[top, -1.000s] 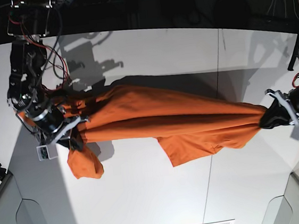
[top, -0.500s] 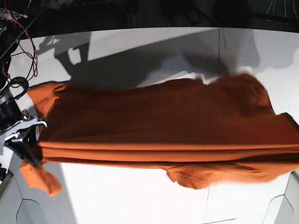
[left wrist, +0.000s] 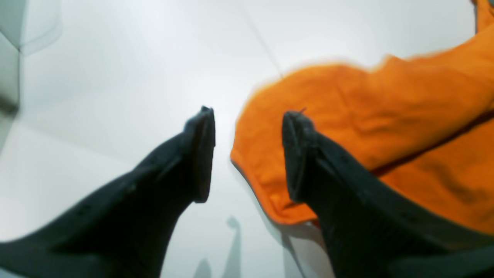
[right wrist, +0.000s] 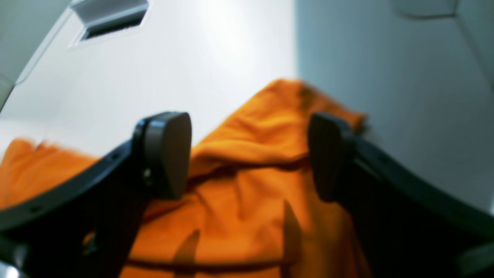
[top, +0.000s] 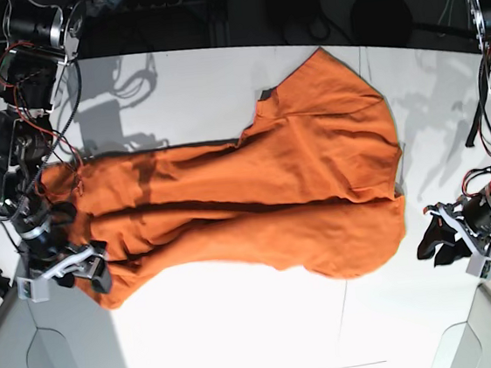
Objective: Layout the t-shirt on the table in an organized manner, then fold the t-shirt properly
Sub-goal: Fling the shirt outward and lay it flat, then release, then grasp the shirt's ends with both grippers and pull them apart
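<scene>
I see the t-shirt (top: 256, 200) lying spread but rumpled across the table (top: 226, 335), its hem side bunched toward my right gripper (top: 86, 267). That claw hangs spread wide over the shirt's edge, gripping nothing. My left gripper (top: 438, 243) sits just off the shirt's opposite edge, also parted and empty.

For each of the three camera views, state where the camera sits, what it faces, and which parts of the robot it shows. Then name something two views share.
Base: high above, facing down on the table, the t-shirt and both arms.
Left wrist: on the left arm, looking past the open left end effector at the shirt's edge.
Right wrist: on the right arm, looking past the open right end effector onto orange cloth.
Shared: all three show the t-shirt on the table.
</scene>
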Robot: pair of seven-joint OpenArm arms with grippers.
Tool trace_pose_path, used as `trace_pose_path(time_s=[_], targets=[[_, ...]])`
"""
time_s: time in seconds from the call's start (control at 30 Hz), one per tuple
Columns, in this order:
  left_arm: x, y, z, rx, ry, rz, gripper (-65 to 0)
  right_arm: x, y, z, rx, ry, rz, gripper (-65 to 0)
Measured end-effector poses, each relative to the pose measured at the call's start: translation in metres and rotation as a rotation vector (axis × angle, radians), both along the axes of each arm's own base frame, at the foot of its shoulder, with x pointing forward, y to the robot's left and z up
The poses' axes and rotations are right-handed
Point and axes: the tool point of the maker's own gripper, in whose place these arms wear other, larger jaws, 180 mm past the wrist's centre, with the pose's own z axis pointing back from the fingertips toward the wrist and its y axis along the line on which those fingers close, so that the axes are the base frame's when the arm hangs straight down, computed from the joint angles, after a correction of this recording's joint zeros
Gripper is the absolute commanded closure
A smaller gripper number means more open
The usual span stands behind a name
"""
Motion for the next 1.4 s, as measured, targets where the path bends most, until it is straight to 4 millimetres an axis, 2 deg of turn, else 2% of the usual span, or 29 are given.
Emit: trace_pose_path(time_s=[0.1, 0.17, 0.27, 0.5, 0.7, 0.97, 1.03, 1.13, 1.23, 1.4], targets=[[-0.002, -0.001, 0.000, -0.015, 0.051, -0.004, -30.7, -0.003, 0.001, -0.004, -0.002, 0.023, 0.006, -45.3], [-0.005, -0.004, 0.008, -0.034, 0.077, -0.020, -30.7, -0.006, -0.005, 0.002, -0.010, 0.024, -0.005, -45.3], [-0.022, -0.017, 0.016, -0.077, 0.121, -0.078, -30.7, -0.018, -0.017, 0.009, -0.014, 0.029, -0.023, -45.3], [-0.080, -0.015, -0.029, -0.027, 0.282, -0.119, -30.7, -0.069, -0.047, -0.028, -0.025, 0.136, -0.100, -45.3], [-0.135, -0.041, -0.058, -0.005, 0.376, -0.209, -28.1, -0.110, -0.077, -0.054, -0.031, 0.205, -0.169, -45.3], [-0.171, -0.050, -0.088, 0.015, 0.455, -0.221, -28.1, -0.122, -0.094, -0.058, -0.067, 0.228, -0.186, -44.6], [-0.168, -0.051, -0.087, -0.010, 0.439, -0.198, -28.1, -0.122, -0.097, -0.055, -0.054, 0.219, -0.192, -44.5], [-0.153, -0.046, -0.069, -0.074, 0.367, -0.147, -28.1, -0.117, -0.093, -0.049, -0.014, 0.188, -0.191, -44.5], [-0.146, -0.042, -0.059, -0.104, 0.326, -0.115, -28.1, -0.115, -0.088, -0.050, -0.007, 0.188, -0.183, -44.5], [-0.151, -0.053, -0.065, -0.135, 0.342, -0.123, -28.1, -0.114, -0.086, -0.050, -0.016, 0.192, -0.174, -44.4]])
